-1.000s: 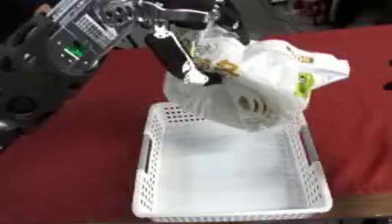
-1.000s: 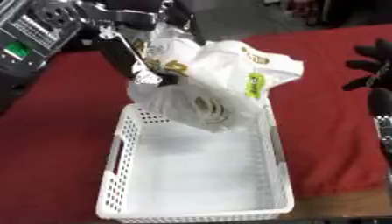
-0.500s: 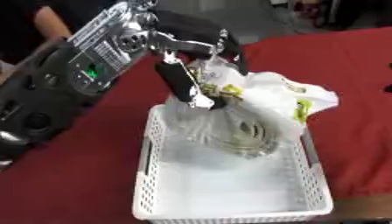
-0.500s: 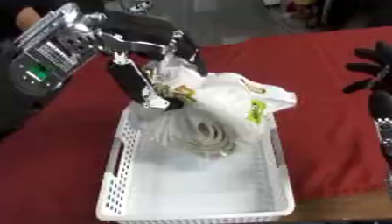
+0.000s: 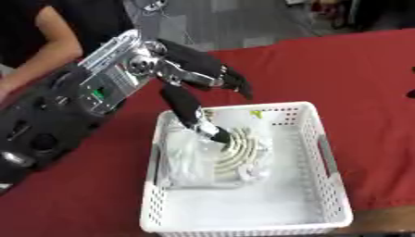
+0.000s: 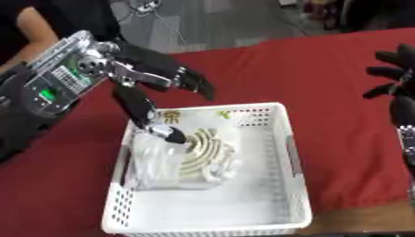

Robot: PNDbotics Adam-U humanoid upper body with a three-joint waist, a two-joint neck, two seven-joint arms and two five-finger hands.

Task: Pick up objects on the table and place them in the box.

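Lowered from above the rim, the clear bag (image 5: 212, 155) now lies inside the white basket (image 5: 332, 178) at its left half, the left hand (image 5: 194, 88) above it with fingers spread apart, apparently releasing, while the right hand (image 6: 397, 88) idles open at the right edge.

Bag (image 5: 212, 155): clear plastic, crumpled, with pale curved ribbed pieces showing through it. Lies flat on the floor of the box, in the left half, against the left wall. Box (image 5: 332, 185): white perforated plastic basket, rectangular, slot handles in the side walls, upright on red cloth; right half bare.
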